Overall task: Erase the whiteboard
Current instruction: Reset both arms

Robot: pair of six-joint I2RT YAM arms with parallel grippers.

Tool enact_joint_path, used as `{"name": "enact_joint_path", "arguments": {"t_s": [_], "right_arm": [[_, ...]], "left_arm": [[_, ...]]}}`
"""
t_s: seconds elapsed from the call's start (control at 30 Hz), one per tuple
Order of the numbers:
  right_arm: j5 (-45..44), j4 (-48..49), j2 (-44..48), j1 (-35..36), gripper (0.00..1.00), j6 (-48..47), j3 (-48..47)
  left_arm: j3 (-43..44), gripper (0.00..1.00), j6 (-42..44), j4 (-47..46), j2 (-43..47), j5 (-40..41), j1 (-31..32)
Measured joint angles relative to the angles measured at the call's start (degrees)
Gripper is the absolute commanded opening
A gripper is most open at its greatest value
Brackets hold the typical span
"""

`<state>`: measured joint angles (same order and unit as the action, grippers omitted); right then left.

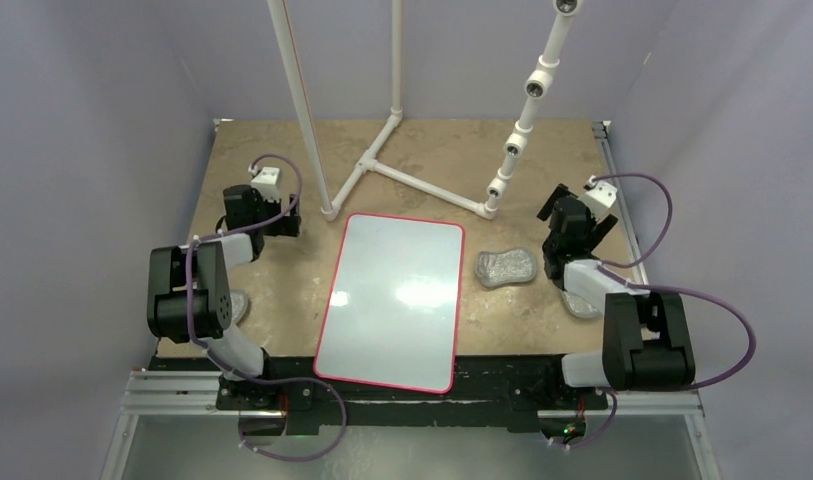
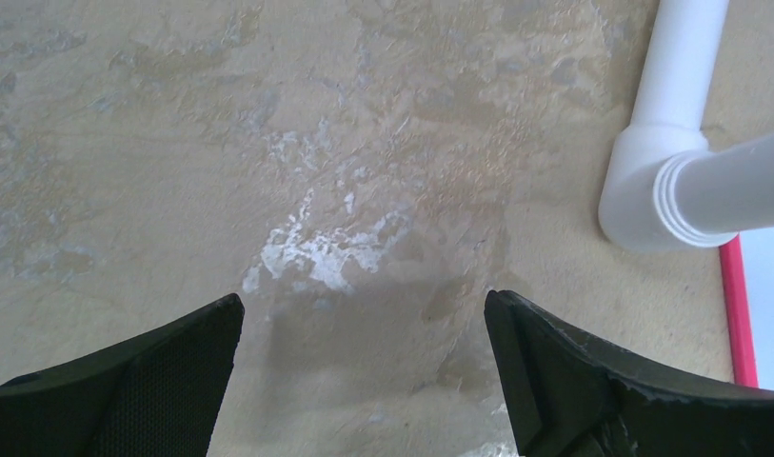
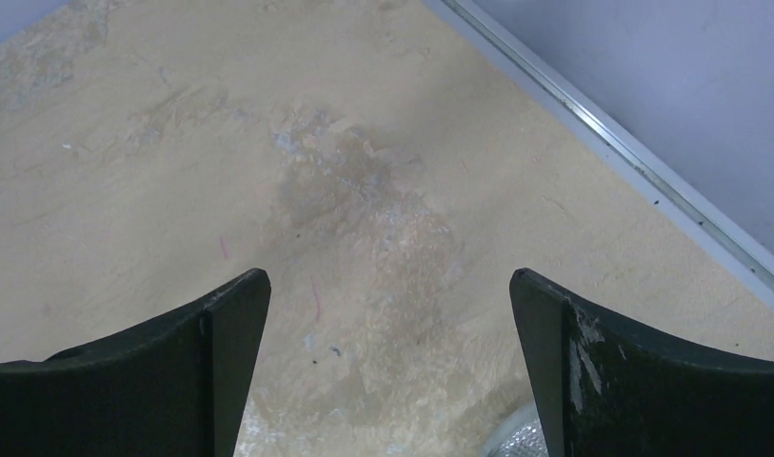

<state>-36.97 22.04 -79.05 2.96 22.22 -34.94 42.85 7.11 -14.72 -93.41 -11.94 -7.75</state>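
The whiteboard [image 1: 392, 300] lies flat in the middle of the table, glossy white with a red border and no writing that I can see. Its near edge reaches the table's front. Its red edge also shows in the left wrist view [image 2: 735, 314]. A grey-silver wrinkly pad [image 1: 506, 266] lies just right of the board; a bit of another shows in the right wrist view [image 3: 516, 440]. My left gripper [image 1: 282, 222] [image 2: 364, 305] is open and empty over bare table, left of the board's far corner. My right gripper [image 1: 580, 212] [image 3: 390, 276] is open and empty, just right of and beyond the pad.
A white PVC pipe frame [image 1: 382, 165] stands behind the board, with one elbow foot [image 2: 649, 190] close to the left gripper. A jointed pipe [image 1: 522, 130] rises at the back right. A metal rail [image 3: 649, 171] and a purple wall bound the table's right side.
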Motion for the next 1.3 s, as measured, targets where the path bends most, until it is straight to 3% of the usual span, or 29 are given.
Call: {"name": "enact_joint_path", "arguments": {"t_s": [0.53, 0.73, 0.83, 0.93, 1.03, 1.3], "right_arm": [[12.39, 40.79, -3.13, 0.02, 0.99, -14.08, 13.97], [11.45, 54.93, -7.61, 3.32, 0.99, -17.16, 21.62], [16.55, 61.55, -11.21, 5.53, 0.99, -21.92, 25.88], [18.53, 60.08, -13.25, 6.23, 0.99, -22.99, 26.43], [21.22, 59.10, -12.37, 2.29, 0.99, -21.62, 21.33], [23.10, 60.87, -11.30, 0.13, 0.99, -20.35, 19.67]], "left_arm": [[-13.66, 0.99, -10.95, -29.83, -4.42, 0.04, 1.27], [-31.21, 0.99, -6.99, -52.17, -1.79, 1.97, 8.02], [-33.90, 0.99, -5.53, -55.36, -1.99, 1.95, 8.94], [-31.47, 0.99, -4.96, -56.13, -1.90, 2.56, 8.90], [-29.03, 0.99, -4.96, -57.07, -1.92, 2.60, 8.46], [-28.68, 0.99, -4.96, -57.22, -1.92, 2.60, 8.13]]}}
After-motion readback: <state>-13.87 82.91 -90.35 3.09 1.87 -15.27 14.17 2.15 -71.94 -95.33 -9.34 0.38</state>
